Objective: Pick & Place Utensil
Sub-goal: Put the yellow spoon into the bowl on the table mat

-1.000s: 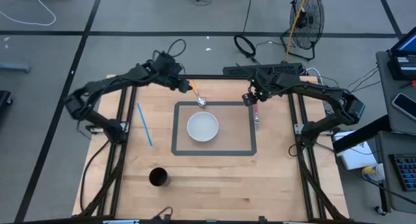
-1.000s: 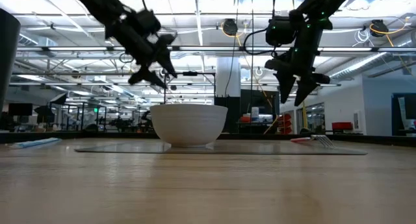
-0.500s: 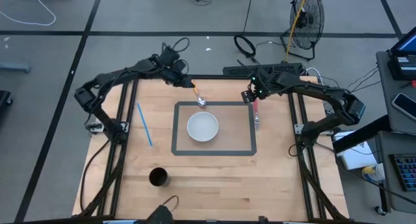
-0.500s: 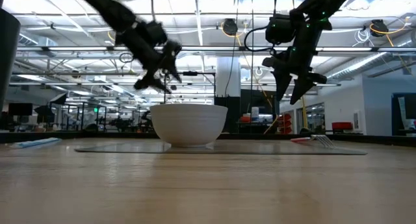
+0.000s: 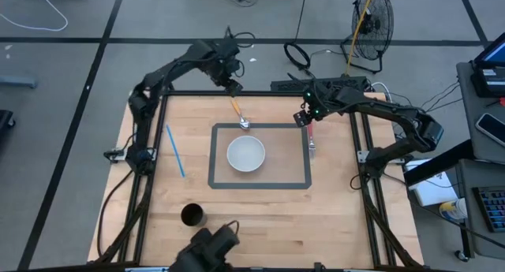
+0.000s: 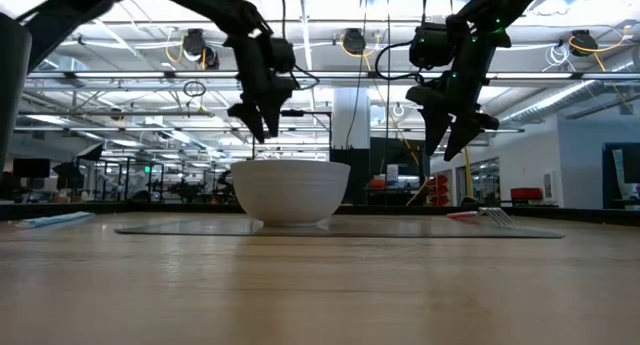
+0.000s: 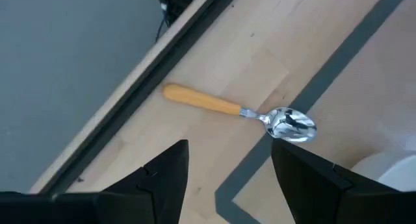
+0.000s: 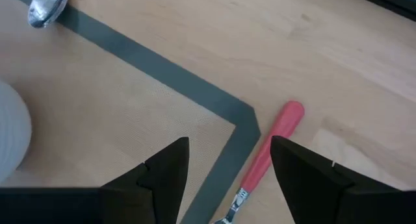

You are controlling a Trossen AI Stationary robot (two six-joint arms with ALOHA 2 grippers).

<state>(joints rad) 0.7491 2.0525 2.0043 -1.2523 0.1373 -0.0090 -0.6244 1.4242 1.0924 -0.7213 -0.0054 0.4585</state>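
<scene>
Hovering near the table's far edge, the left gripper (image 7: 227, 178) hangs with fingers apart over the spoon (image 5: 239, 114), which lies flat, its head on the mat's (image 5: 298, 181) far border. The right gripper (image 8: 227, 178), also spread, waits above the fork (image 5: 312, 138) beside the mat's right border. Nothing is grasped; the bowl (image 5: 246, 154) looks empty, so picking and placing remain.

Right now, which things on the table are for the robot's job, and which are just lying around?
For the job:
spoon with the orange handle, left tool open above it
fork with the pink handle, right tool open above it
white bowl
grey mat

Just lying about:
blue straw
black cup
</scene>
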